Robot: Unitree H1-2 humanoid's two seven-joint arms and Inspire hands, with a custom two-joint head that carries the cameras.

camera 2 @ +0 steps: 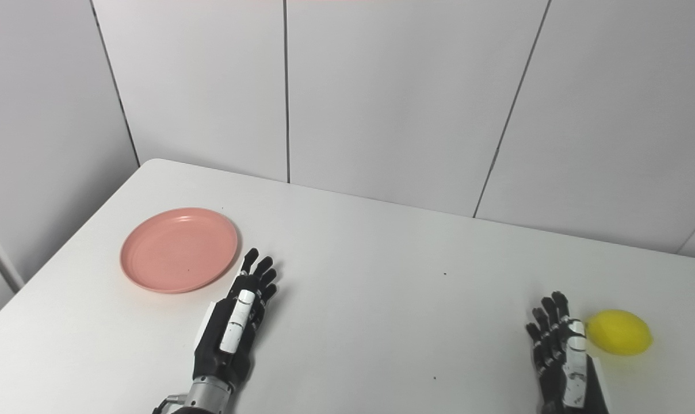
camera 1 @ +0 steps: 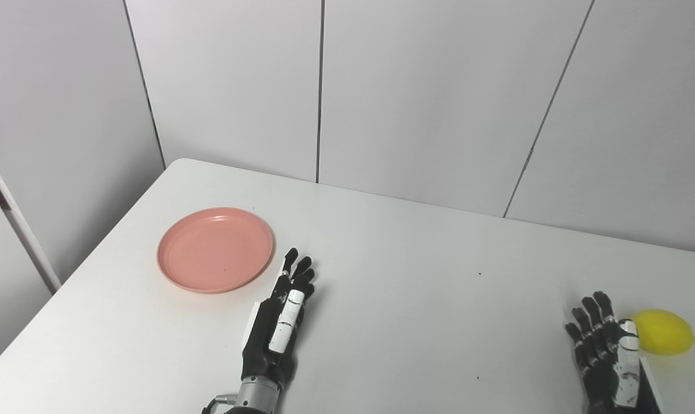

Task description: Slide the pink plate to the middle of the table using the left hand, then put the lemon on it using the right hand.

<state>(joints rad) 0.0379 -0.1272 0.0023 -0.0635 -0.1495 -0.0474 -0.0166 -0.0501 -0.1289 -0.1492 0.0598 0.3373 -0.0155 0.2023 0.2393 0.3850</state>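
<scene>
White table (camera 1: pixel 416 299): matte top, bare apart from a few dark specks; both arms come in over its near edge.
Right hand (camera 1: pixel 606 351): nearest to me, low at the near right, fingers straight and a little apart, holding nothing; its thumb side sits just beside the lemon, and I cannot tell whether they touch.
Lemon (camera 1: pixel 664 332): bright yellow, lying on the table at the near right, close to that edge.
Left hand (camera 1: pixel 278 319): a little farther in, flat and open with fingers stretched forward, empty, resting just right of the plate's near rim and apart from it.
Pink plate (camera 1: pixel 215 249): shallow, round, empty, on the left part of the table, well short of the middle.
Wall panels (camera 1: pixel 428 98): plain grey, behind the far edge.
Risk: I'd worry the left hand presses on the rim and tips the plate instead of sliding it; the lemon could roll off the near right side if the right hand nudges it.
</scene>
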